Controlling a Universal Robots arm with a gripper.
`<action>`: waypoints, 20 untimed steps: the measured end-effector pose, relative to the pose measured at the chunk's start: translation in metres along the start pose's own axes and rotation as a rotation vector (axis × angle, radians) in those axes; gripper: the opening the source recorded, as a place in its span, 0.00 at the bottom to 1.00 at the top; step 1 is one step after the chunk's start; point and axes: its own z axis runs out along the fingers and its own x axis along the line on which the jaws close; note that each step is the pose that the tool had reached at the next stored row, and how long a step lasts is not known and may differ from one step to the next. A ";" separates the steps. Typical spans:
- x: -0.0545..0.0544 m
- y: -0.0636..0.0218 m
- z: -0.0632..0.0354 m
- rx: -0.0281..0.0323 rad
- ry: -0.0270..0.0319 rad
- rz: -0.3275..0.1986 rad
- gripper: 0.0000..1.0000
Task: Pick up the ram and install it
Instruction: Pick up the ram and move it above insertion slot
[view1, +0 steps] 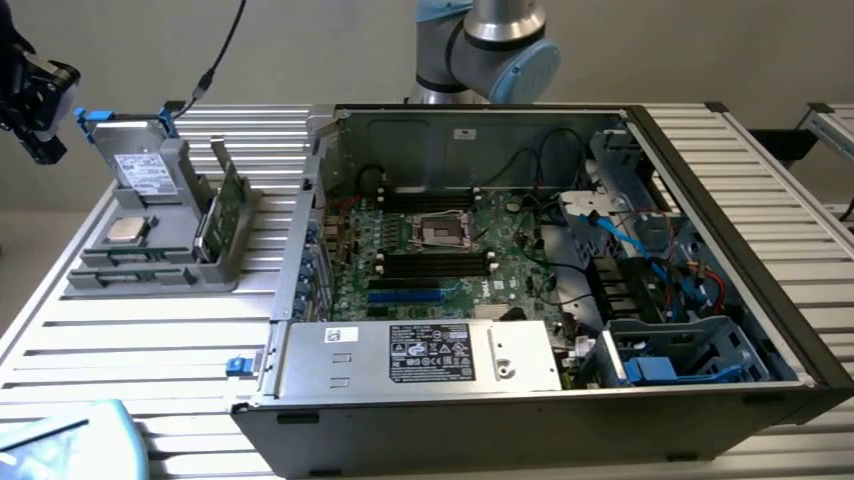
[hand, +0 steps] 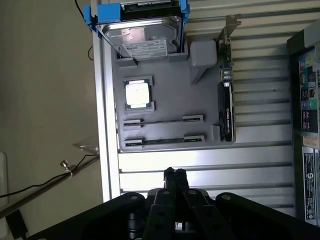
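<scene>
End effector (hand: 174, 173), pinched shut and empty, hovers beside the grey tray (hand: 167, 92). The ram (hand: 164, 142) appears to stand on edge in a tray slot, its spine offered for gripping.

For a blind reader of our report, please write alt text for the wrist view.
The shut pincer hangs over the slatted table, beside a grey tray that holds a drive, a processor and a card.

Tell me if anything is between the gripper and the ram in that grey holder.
Nothing visible. The gripper, shut, hangs over bare table slats, and the ram sits edge-up in the nearest slot of the grey holder. The processor and drive lie beyond the ram.
</scene>
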 end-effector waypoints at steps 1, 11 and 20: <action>0.000 0.0000 0.0000 0.0000 0.0000 0.000 0.11; -0.003 0.0013 -0.0001 0.0010 0.0009 -0.017 0.11; -0.003 0.0014 -0.0001 0.0098 0.0097 -0.167 0.11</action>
